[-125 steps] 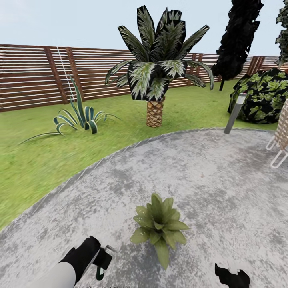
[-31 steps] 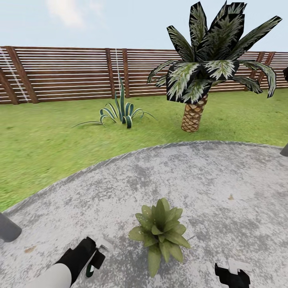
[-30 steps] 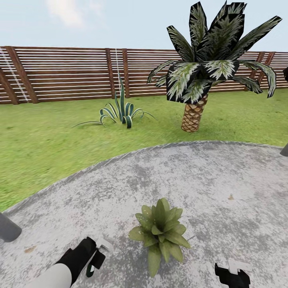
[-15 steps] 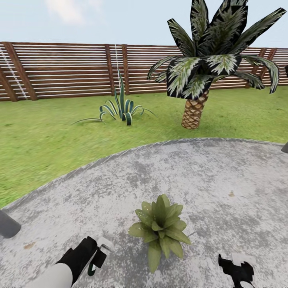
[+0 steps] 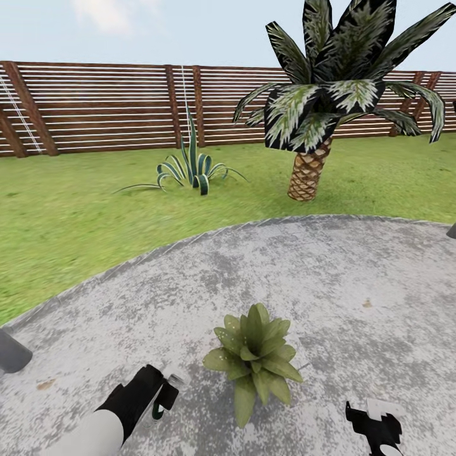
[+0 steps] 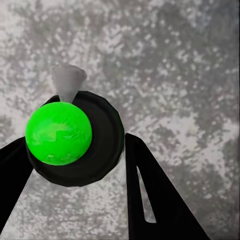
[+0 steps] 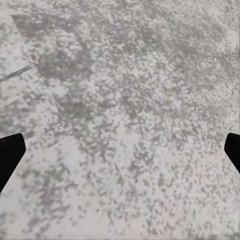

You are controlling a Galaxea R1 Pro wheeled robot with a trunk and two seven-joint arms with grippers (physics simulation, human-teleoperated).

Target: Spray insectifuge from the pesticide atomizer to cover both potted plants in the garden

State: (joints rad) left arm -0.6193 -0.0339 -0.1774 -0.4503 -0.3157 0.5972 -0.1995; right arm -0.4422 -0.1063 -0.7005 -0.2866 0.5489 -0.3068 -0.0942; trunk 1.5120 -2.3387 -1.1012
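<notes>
Your view has swung since the earliest frame: the palm (image 5: pixel 320 95) sat centre then and now stands to the right, the striped spiky plant (image 5: pixel 190 166) has slid toward the middle, and the wicker seat has dropped out of sight. That is the camera turning, not the plants moving. In the last half second your left arm has also crept up and inward a little.

You already have the pesticide atomizer (image 6: pixel 75 137): the left gripper (image 6: pixel 75 165) is clamped around its dark body, seen end-on in the left wrist view with a green ball on top and a grey nozzle pointing at the patio (image 5: pixel 354 278). In the head view, the left gripper (image 5: pixel 163 396) hangs low, just beside the potted plant (image 5: pixel 253 361) on its left. The right gripper (image 5: pixel 375 425) is near the lower edge, and in the right wrist view its fingers stand wide apart over bare stone, holding nothing.

So pick-up is done. Some pale specks may sit on the plant's left leaves, possibly insectifuge, but the render is too coarse to be sure; I judge coverage as partial at best. You have yet to finish this plant and spray the second one
</notes>
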